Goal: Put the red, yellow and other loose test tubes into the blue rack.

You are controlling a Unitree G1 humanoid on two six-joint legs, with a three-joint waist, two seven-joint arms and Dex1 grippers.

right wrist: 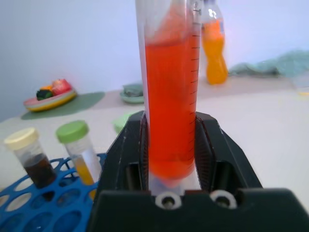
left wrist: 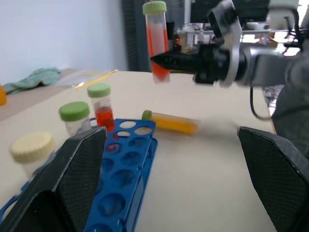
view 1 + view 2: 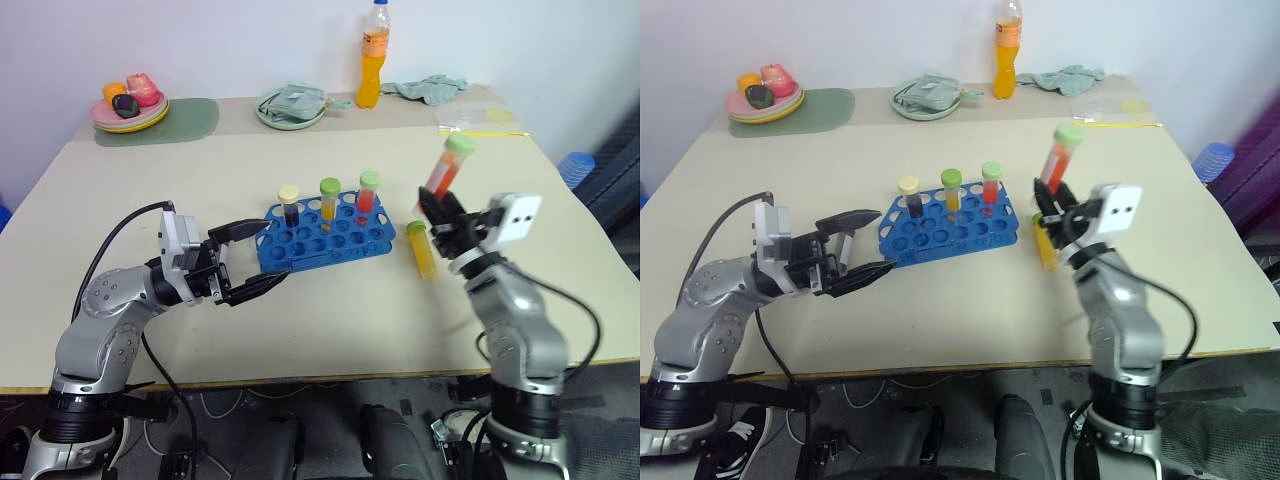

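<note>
At frame right, the right end effector [image 3: 440, 215] is clamped on a red-liquid test tube [image 3: 446, 170], raised above the worktop [image 3: 330, 310]. The blue rack [image 3: 325, 235] sits centre; the left end effector [image 3: 262, 257], beside it, gapes wide and empty.

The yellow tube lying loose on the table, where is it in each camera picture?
Left eye: yellow tube beside the blue rack's right end.
Right eye: same place.
Left wrist: beyond the rack.
Right wrist: I can't find it.
Shared landmark: the rack.
</note>
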